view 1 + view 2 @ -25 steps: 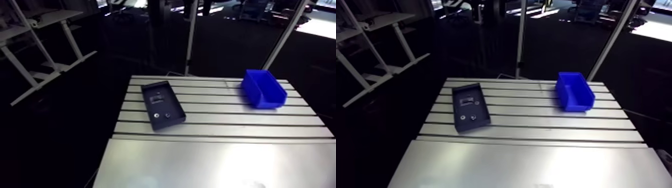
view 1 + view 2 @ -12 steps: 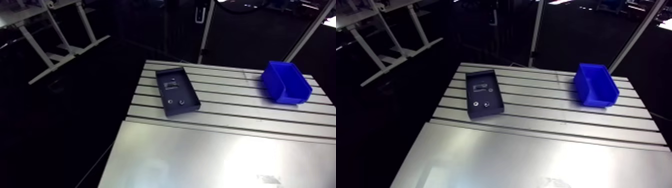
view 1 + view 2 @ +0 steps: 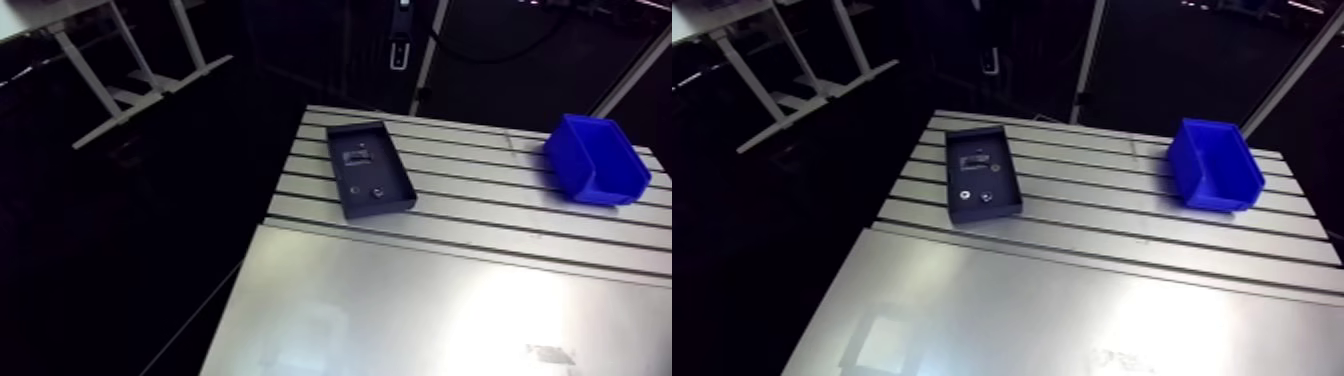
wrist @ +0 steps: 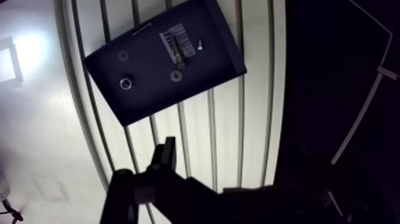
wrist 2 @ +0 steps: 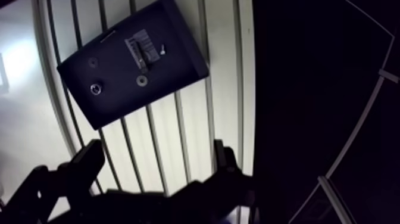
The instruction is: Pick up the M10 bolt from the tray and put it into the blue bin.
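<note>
The M10 bolt [image 4: 125, 83] is seen as a long dark piece on the pale label in the shallow dark tray [image 4: 214, 47], beside flat washers [image 4: 175, 76]; its long axis can be told. The tray is set askew near the slotted table's [image 3: 1102, 225] side edge, and the blue bin [image 3: 1220, 198] at the far opposite corner. The end effector's [image 5: 158, 149] fingers are held apart.

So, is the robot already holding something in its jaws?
No, in the wrist view the jaws stand apart with only bare table between them, and the dark tray lies ahead of them.
</note>
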Controlling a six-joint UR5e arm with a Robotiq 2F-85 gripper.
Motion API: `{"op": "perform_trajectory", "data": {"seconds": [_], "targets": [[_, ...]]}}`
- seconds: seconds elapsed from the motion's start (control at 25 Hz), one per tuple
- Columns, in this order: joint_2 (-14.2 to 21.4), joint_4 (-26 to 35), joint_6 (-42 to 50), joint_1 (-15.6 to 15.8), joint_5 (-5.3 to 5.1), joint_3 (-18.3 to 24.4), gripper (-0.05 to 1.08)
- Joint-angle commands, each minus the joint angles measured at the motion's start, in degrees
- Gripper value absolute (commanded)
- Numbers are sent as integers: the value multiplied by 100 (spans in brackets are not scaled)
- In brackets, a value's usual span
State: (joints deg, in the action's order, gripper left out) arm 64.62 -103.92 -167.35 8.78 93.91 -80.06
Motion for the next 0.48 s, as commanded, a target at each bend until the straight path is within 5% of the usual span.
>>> {"op": "perform_trajectory", "data": {"seconds": [0.04,0.48], "targets": [[-33,-204,-339,18,-264,-295,1],[-33,-854,-744,62,-422,-840,1]]}}
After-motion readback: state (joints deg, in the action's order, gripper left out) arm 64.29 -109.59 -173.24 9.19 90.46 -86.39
